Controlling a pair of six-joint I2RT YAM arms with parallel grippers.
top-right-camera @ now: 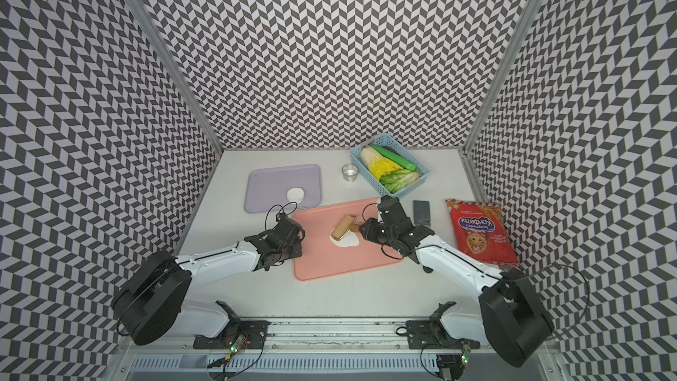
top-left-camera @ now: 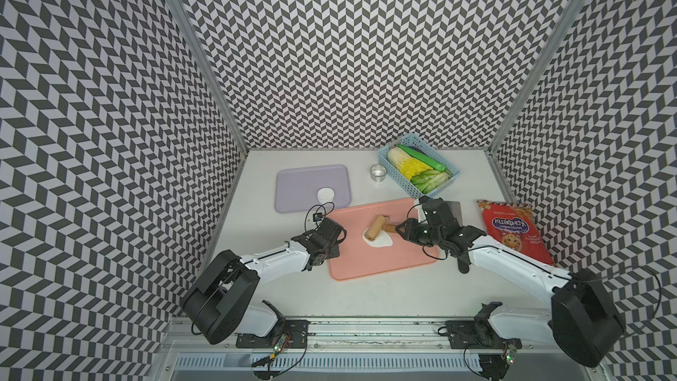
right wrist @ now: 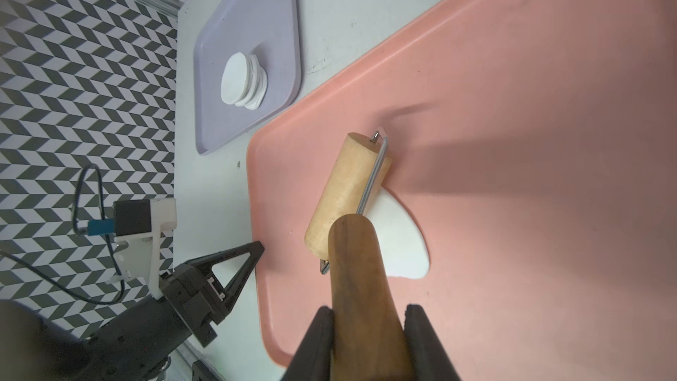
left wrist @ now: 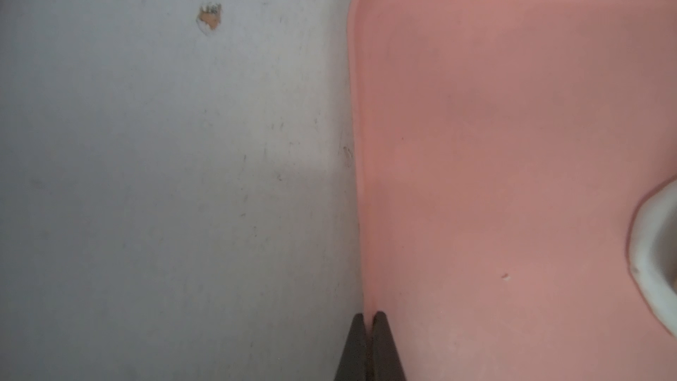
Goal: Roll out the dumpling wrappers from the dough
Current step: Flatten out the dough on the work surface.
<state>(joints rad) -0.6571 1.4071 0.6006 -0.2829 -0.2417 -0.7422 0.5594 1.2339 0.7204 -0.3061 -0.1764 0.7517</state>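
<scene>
The dough [top-left-camera: 381,241] [top-right-camera: 350,240] is a flat white blob on the pink board [top-left-camera: 384,265]. A wooden roller [top-left-camera: 376,230] [right wrist: 344,192] rests across it and hides part of it. My right gripper [right wrist: 370,311] [top-left-camera: 401,230] is shut on the roller's brown handle [right wrist: 361,280]. The dumpling wrappers [top-left-camera: 325,194] [right wrist: 243,80] lie stacked on the lilac tray [top-left-camera: 304,185]. My left gripper [left wrist: 369,315] [right wrist: 257,246] is shut, its tips against the board's left rim [left wrist: 361,214]. An edge of the dough [left wrist: 655,251] shows in the left wrist view.
A small metal ring cup [top-left-camera: 378,172] stands behind the board. A blue basket [top-left-camera: 399,179] of vegetables is at the back right. A red snack bag [top-left-camera: 513,232] lies at the right, with a dark flat-bladed tool [top-right-camera: 421,212] beside it.
</scene>
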